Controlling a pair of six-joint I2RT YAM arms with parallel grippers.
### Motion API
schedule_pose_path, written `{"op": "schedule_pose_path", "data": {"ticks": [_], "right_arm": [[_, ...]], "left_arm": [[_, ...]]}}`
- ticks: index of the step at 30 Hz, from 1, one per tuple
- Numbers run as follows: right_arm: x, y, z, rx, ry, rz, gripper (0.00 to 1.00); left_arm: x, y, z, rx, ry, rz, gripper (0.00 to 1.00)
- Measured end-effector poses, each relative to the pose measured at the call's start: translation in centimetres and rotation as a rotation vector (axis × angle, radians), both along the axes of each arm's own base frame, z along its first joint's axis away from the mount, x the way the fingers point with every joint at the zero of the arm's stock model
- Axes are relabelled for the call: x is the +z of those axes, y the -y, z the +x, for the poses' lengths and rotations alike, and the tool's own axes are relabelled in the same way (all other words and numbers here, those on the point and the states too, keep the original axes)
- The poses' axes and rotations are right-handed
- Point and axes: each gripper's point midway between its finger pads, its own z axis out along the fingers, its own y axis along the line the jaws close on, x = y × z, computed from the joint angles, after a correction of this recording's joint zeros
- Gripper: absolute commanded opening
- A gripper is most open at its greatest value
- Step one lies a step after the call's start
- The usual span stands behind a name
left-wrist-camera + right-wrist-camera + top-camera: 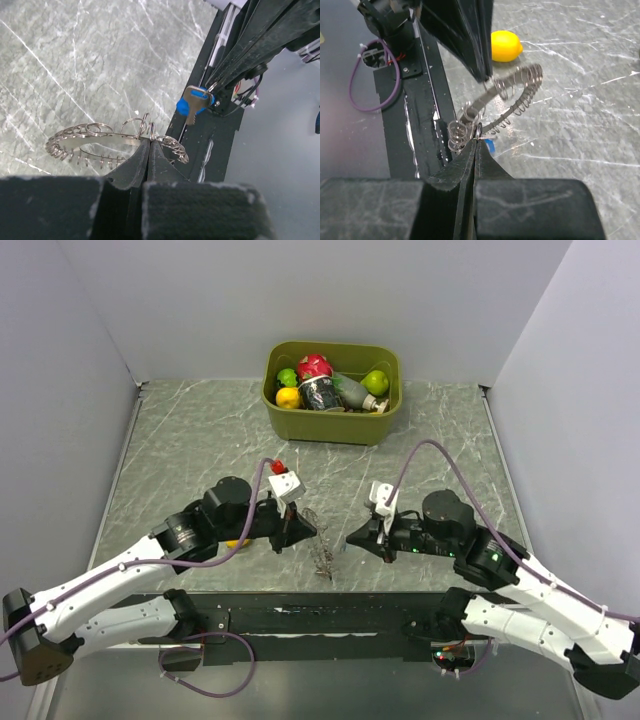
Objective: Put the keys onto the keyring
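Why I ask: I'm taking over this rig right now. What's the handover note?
Left gripper: shut on the keyring, gripping its rim.
Right gripper: shut on a blue key and a brass one, held close to the small loops at the ring's end.
Done: ring and keys are each gripped and close together.
Unclear: whether the blue key is threaded on a loop.
Left: get the blue key on. A brass key is in view too, so add it.
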Motion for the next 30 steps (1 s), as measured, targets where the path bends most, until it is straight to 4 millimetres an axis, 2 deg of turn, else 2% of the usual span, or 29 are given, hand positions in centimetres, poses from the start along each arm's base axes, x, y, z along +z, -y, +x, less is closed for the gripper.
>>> {"op": "schedule_pose_path", "data": {"ticks": [5,12,21,30], "right_arm": [[0.0,-0.6,0.2,0.034,0.019,-0.021,0.00],[0.5,-1.7,0.4,0.080,0.025,-0.043,0.00],[-0.7,-2.6,0.8,0.109,0.008,-0.087,0.00],[-0.7,-2.9,1.2,0.102,0.009,-0.099,0.00]], "left_arm": [[-0.6,0.2,0.0,-0.007,-0.007,0.024,0.01],[0.3,0.9,0.2,-0.023,0.014,0.025,0.01],[0.0,1.2,-0.1,-0.048,0.023,0.048,0.01],[-0.4,1.4,-0.6,-0.070,0.019,0.064,0.01]]}}
